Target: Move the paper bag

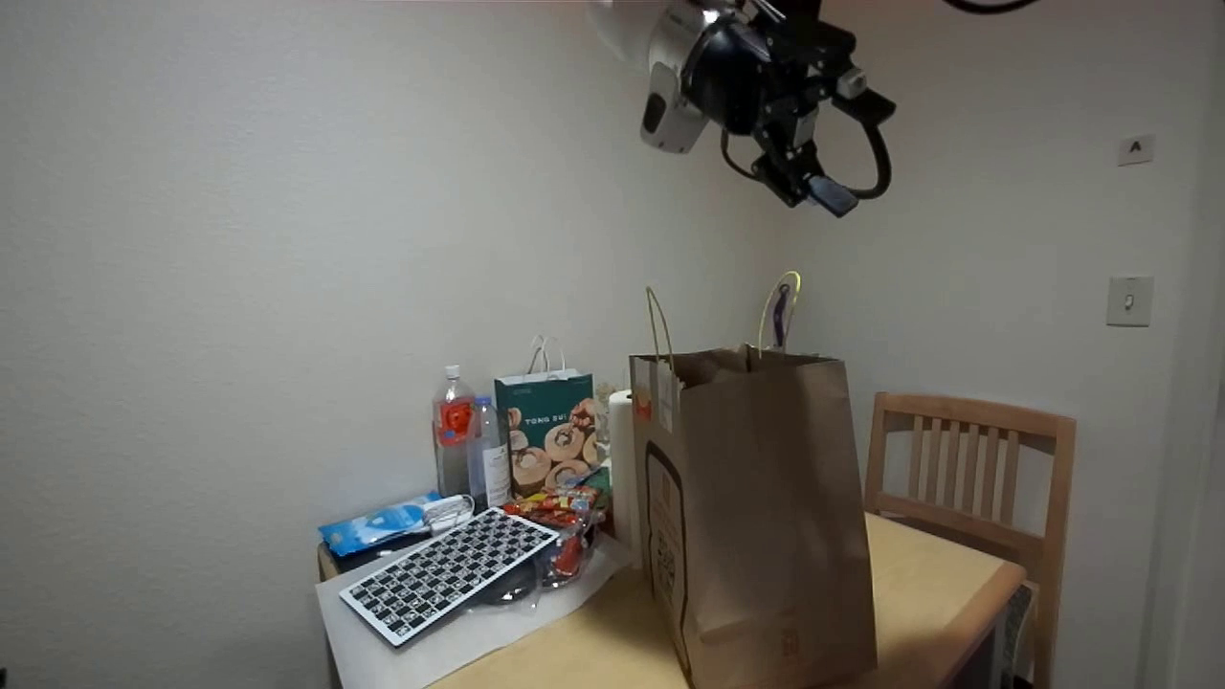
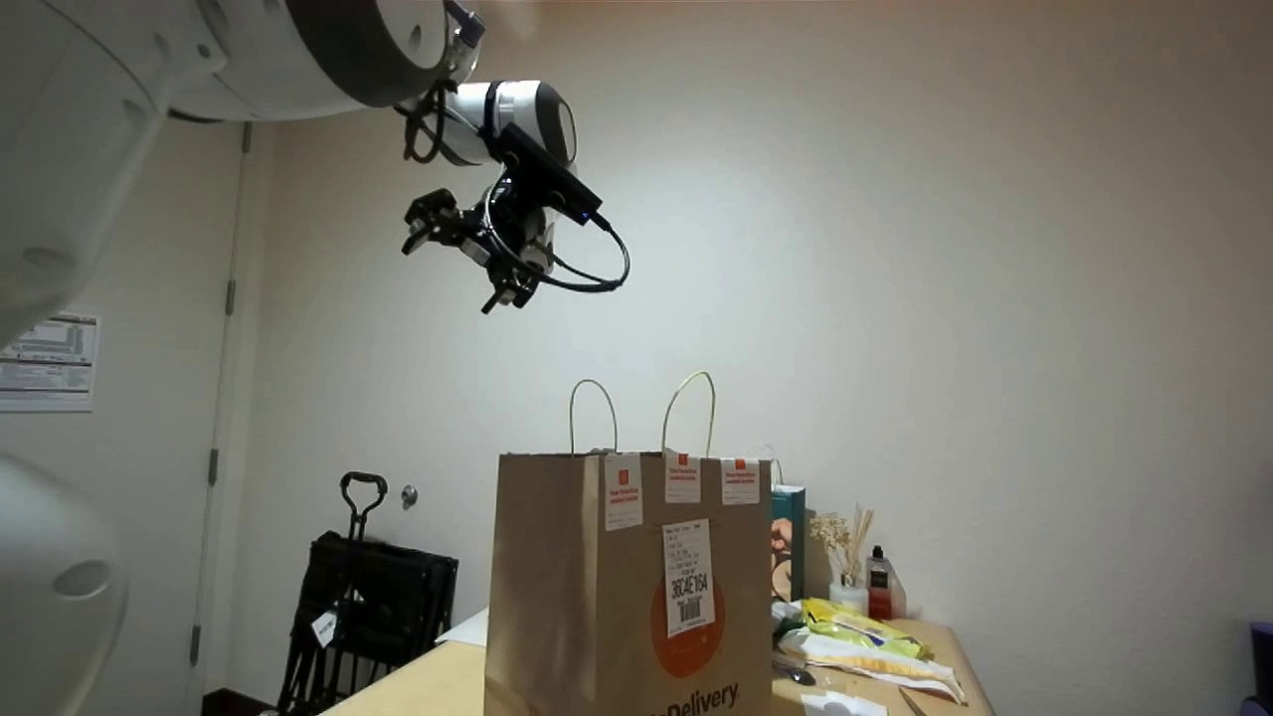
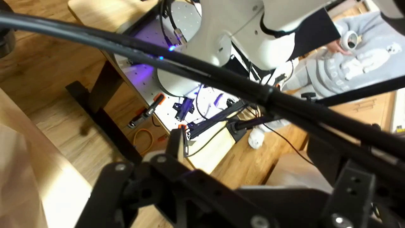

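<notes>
Getting a hold on the paper bag (image 2: pixel 636 587) appears to be the step in hand, though nothing in view rules out that the move is already over. The bag stands upright on the counter (image 1: pixel 933 565), nearer the camera than the green carrier bag (image 1: pixel 545 435) in an exterior view, and nothing grips it. Above it and well apart, the gripper (image 2: pixel 450 278) has its jaws spread wide with nothing between them, angled off to one side rather than straight down. If the grasp is yet to come, the next move probably calls for turning the fingers (image 2: pixel 499 297) downward and bringing them to the handles (image 2: pixel 702 374) or the top rim (image 1: pixel 813 361), since the body looks too broad to pinch across. The bag's long axis runs vertically, its mouth facing up and both handles erect. In an exterior view the face with receipt stickers (image 2: pixel 688 577) and orange print (image 2: pixel 686 659) looks toward the camera, beside a plain side panel (image 2: pixel 547 587).
</notes>
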You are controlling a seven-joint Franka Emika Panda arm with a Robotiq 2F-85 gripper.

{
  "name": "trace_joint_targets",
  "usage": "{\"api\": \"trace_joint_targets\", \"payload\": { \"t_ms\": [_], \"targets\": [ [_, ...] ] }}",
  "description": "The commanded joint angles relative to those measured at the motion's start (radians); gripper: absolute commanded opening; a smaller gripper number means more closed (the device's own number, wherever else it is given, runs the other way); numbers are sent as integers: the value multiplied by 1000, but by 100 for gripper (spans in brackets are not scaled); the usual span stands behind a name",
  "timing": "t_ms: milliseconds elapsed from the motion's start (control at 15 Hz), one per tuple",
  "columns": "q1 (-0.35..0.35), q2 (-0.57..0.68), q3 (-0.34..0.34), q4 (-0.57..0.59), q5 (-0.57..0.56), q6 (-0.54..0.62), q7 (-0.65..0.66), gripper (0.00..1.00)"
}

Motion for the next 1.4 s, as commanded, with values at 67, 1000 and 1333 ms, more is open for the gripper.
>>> {"api": "trace_joint_targets", "payload": {
  "t_ms": [67, 1000, 1333],
  "targets": [
    [-100, -39, 90, -146, -195, 95, -348, 100],
    [-166, 15, 55, -91, -243, 81, -316, 100],
    [-231, 9, -9, -59, -66, 123, -122, 100]
  ]
}}
